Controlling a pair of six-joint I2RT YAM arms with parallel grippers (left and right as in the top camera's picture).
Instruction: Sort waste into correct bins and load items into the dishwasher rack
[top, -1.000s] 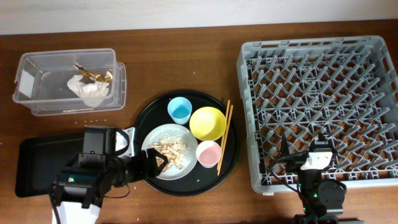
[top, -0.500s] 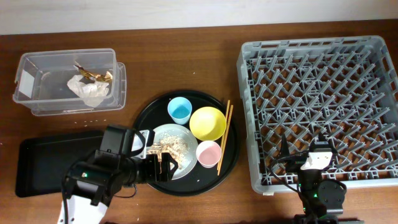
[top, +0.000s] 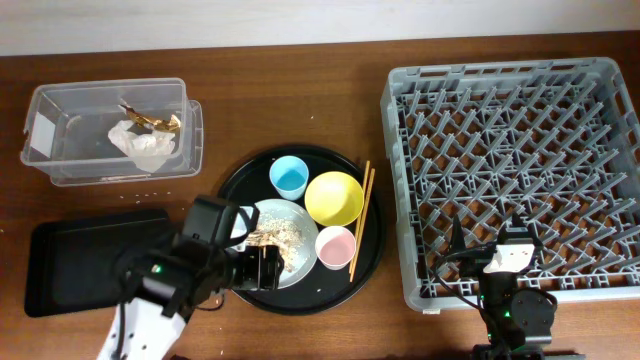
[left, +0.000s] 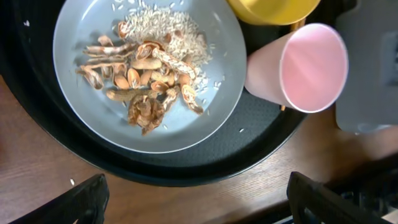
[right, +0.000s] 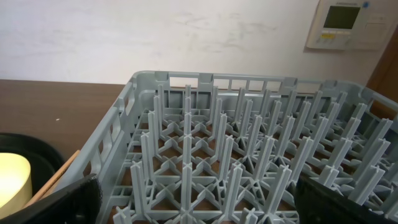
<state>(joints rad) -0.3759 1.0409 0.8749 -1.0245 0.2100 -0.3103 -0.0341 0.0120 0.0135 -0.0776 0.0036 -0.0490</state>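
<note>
The left claw (left: 198, 208) hangs open and empty over the near edge of the grey round plate (left: 186, 130), which carries beige-brown crumbly food scraps (left: 146, 74). The plate sits on a large round black tray (top: 330, 285) with the small pink cup (left: 311, 65), yellow bowl (top: 334, 197), small blue cup (top: 289, 178) and wooden chopsticks (top: 360, 222). The crumpled white-silver wrapper (top: 143, 145) lies in the clear rectangular plastic box (top: 60, 160); the shallow black rectangular tray (top: 80, 265) is beside the left arm. The right claw (right: 199, 208) is open, facing the large grey dishwasher rack (top: 515, 170) on the wooden desk (top: 300, 110).
</note>
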